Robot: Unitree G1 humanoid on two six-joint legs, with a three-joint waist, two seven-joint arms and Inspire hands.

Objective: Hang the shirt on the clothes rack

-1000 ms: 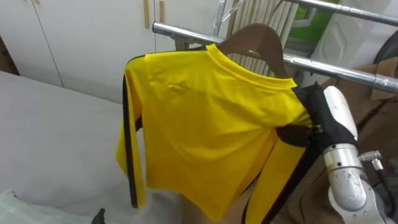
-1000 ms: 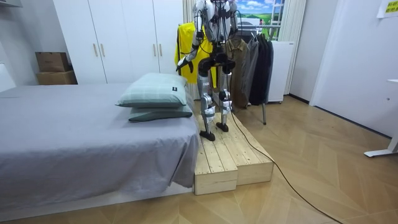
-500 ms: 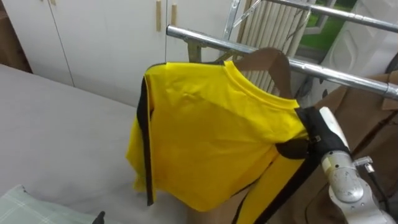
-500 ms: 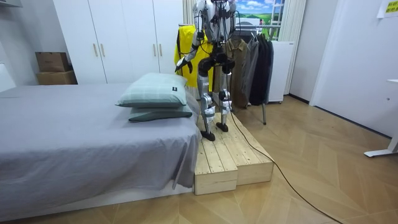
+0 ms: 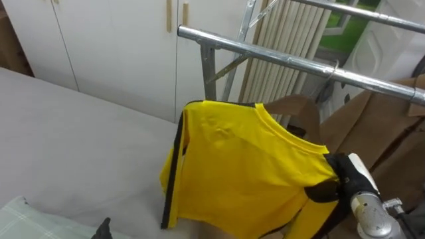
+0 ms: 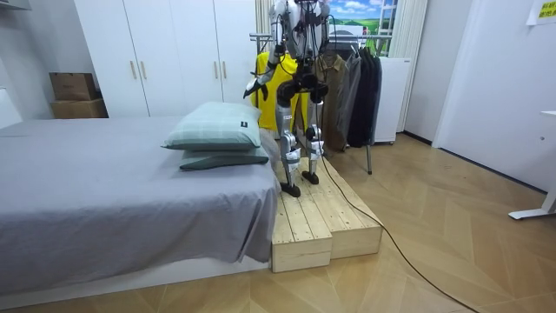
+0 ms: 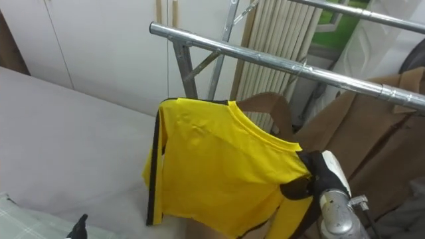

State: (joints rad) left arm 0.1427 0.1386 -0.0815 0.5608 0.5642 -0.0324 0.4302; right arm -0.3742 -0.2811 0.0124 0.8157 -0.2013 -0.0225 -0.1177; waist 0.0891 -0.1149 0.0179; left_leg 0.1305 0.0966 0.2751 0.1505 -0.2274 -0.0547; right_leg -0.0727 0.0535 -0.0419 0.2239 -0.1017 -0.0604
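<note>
We hold the yellow shirt (image 5: 252,166) on its wooden hanger (image 5: 302,107) at centre frame, just under the rail (image 5: 265,53) so the hanger can catch there, our right robot hand (image 5: 340,174) partly covered by cloth at lower right, shut on the hanger's end.

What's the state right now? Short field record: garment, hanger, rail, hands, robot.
garment: yellow long-sleeved shirt with black side stripes, on the hanger, below the rail
hanger: brown wooden hanger; hook on rail: cannot tell
rail: silver metal clothes rail; brown coat hangs on it
right hand: at shirt's shoulder, partly under cloth
left hand: raised, on the bed side
robot: on wooden platform beside grey bed
</note>
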